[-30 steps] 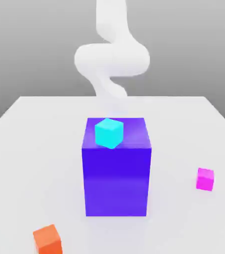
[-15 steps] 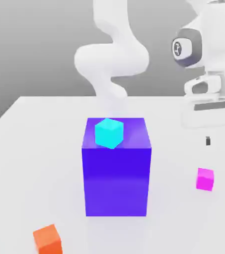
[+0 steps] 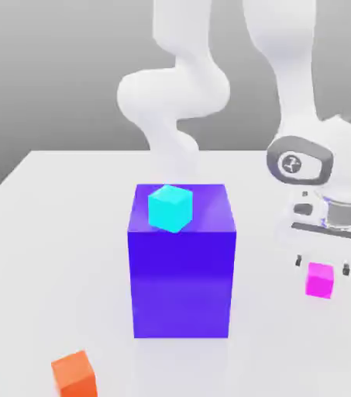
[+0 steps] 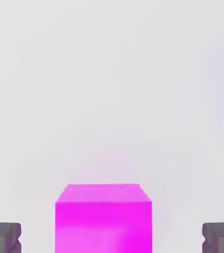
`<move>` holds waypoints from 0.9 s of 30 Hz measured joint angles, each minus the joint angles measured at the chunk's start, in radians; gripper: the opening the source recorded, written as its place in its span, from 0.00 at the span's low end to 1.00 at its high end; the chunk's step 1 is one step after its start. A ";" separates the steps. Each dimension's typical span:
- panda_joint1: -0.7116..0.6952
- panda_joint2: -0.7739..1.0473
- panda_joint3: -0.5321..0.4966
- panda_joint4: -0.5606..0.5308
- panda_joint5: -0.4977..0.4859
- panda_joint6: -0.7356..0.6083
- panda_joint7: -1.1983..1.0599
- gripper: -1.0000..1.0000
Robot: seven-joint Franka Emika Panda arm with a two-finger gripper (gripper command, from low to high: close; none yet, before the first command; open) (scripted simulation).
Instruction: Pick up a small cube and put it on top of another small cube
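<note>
At the exterior view's lower right, the gripper [image 3: 321, 267] hung over the small magenta cube [image 3: 320, 280] on the white bench [image 3: 54, 233], fingers [image 4: 4, 237] spread wide and straddling it, apparently the approach step; next, descend and close.

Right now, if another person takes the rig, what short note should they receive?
Gripper: jaws open, standing on either side of the magenta cube, apart from it; nothing held.
Magenta cube: on the table, at the exterior view's right of the blue block.
Cyan cube: on top of the blue block. Orange cube: on the table, near the front.
Done: gripper lined up over the cube.
Left: grasp, lift, stack it on another small cube.
</note>
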State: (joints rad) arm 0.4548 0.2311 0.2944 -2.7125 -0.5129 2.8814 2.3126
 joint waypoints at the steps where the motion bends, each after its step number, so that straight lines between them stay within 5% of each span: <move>1: 0.009 0.014 -0.014 0.004 -0.020 0.008 0.015 0.50; 9: 0.058 0.105 -0.082 0.019 -0.092 0.107 0.072 0.50; 10: 0.058 0.113 -0.084 0.019 -0.093 0.121 0.073 0.00; 27: 0.011 0.010 -0.013 0.003 -0.013 0.009 0.010 0.00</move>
State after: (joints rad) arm 0.4654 0.2406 0.2811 -2.7096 -0.5260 2.8899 2.3229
